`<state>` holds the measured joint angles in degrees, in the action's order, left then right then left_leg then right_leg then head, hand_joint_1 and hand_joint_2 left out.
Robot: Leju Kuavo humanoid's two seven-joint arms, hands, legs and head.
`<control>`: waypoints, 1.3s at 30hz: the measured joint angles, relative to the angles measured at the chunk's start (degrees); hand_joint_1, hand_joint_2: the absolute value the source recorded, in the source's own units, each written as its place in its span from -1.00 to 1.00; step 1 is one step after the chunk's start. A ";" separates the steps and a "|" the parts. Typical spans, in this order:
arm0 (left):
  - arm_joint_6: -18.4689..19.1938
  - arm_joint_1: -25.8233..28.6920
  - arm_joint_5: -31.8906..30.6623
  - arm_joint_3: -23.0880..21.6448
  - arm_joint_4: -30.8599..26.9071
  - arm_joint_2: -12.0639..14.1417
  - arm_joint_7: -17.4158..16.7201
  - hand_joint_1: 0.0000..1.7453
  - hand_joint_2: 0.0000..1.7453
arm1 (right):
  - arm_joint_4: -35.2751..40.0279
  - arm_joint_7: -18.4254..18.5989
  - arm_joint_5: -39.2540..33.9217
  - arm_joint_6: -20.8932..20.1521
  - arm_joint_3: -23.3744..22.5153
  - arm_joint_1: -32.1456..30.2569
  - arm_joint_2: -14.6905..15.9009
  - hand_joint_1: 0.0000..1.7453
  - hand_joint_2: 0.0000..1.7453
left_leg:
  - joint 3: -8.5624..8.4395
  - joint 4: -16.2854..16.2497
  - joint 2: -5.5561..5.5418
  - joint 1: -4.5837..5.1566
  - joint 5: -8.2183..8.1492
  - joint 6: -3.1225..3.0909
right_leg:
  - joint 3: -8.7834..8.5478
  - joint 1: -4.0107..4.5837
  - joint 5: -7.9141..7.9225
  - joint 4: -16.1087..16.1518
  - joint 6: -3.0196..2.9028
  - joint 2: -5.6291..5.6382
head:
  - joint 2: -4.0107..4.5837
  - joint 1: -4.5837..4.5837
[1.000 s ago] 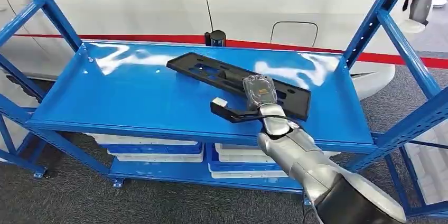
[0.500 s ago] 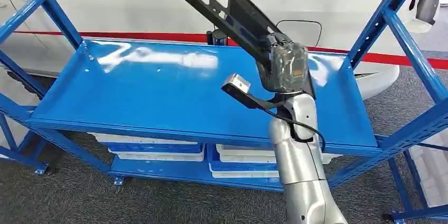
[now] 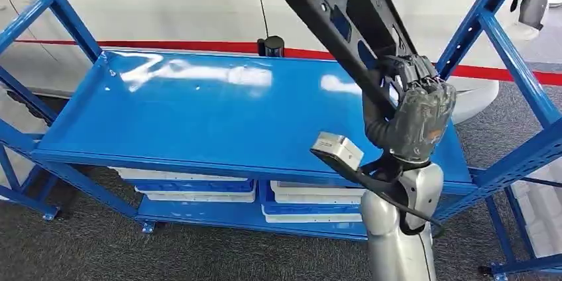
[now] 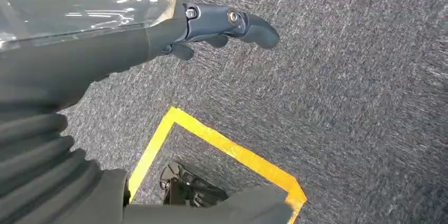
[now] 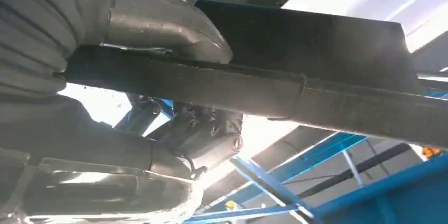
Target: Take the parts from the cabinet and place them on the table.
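The right hand (image 3: pixel 416 118) grips the long black perforated plastic panel (image 3: pixel 331 12) by its near end; its long axis slants up and away, above the blue metal shelf (image 3: pixel 199 115); left hand (image 4: pixel 222 23) hangs empty, fingers apart.

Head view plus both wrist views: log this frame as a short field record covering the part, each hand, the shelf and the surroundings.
part: long black plastic panel with cut-outs, lifted off the shelf, tilted up
right hand: right hand grips the panel's lower end
left hand: left hand holds nothing, fingers apart, over grey carpet with yellow floor tape
shelf: blue metal shelf top
lower shelf: white and blue trays
background: white car with red stripe
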<state>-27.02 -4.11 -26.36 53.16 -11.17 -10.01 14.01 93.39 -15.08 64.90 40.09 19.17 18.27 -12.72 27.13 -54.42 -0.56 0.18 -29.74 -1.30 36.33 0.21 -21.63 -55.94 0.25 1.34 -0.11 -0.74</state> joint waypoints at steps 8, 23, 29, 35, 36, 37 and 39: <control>0.02 -0.03 -0.02 0.24 0.00 -0.09 0.07 -1.00 1.00 | 1.84 -0.09 -0.29 0.00 -0.04 -0.91 0.61 1.00 1.00 | -0.01 0.00 0.01 -0.02 0.00 0.00 | 0.00 0.01 0.00 -0.01 0.00 0.00 | 0.00 0.02; -0.72 -0.25 4.31 3.43 0.00 -0.48 -1.16 -1.00 1.00 | 2.14 -1.64 -32.86 -9.01 6.54 -0.55 5.69 1.00 1.00 | 0.07 -0.51 0.00 0.35 -0.22 -0.77 | -0.16 -0.46 0.15 0.10 0.23 -0.02 | 0.00 0.00; -1.12 -0.51 3.91 4.31 0.00 -1.36 -2.32 -1.00 1.00 | 3.61 -2.56 -38.49 -12.20 7.34 0.23 7.30 1.00 1.00 | -0.44 1.42 0.70 -0.46 2.07 -2.03 | 4.11 -0.63 -5.34 -10.00 0.79 -0.49 | 0.00 0.50; -2.08 -0.52 3.06 4.35 0.00 -1.79 -3.50 -1.00 1.00 | 4.72 -2.36 -40.85 -13.64 7.39 -0.42 8.57 1.00 1.00 | -0.27 0.70 0.96 -0.97 1.70 -1.43 | 1.29 -2.14 -3.95 -8.92 3.44 -1.08 | 0.00 0.52; -2.03 -0.52 3.04 4.35 0.00 -1.90 -3.50 -1.00 1.00 | 5.11 -2.36 -40.96 -13.70 7.39 -0.42 8.64 1.00 1.00 | -0.15 0.12 0.94 -1.15 1.29 -0.83 | -1.73 -2.47 -2.46 -3.62 4.04 -1.41 | 0.00 0.50; -1.88 -0.52 2.84 4.35 -0.02 -1.79 -3.47 -1.00 1.00 | 5.31 -2.36 -41.24 -13.75 7.41 -0.40 8.79 1.00 1.00 | 0.26 -0.30 0.93 -1.10 0.90 -0.25 | -3.22 -2.34 -3.93 -1.52 4.03 -1.48 | 0.00 0.59; -1.46 -0.60 2.27 4.33 -0.02 -1.81 -3.21 -1.00 1.00 | 6.06 -2.25 -41.51 -13.86 7.30 -0.76 9.03 1.00 1.00 | 0.73 -1.09 0.90 -0.74 0.61 0.39 | -3.12 -1.82 -3.94 -1.68 3.07 -1.07 | 0.00 0.72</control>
<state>-28.48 -4.71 -24.09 57.48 -11.19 -11.82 10.80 99.45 -17.33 23.39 26.23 26.47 17.51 -3.69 27.87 -55.51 0.34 -0.55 -29.13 -0.91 33.21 -1.61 -25.56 -57.63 3.32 0.27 -0.11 -0.02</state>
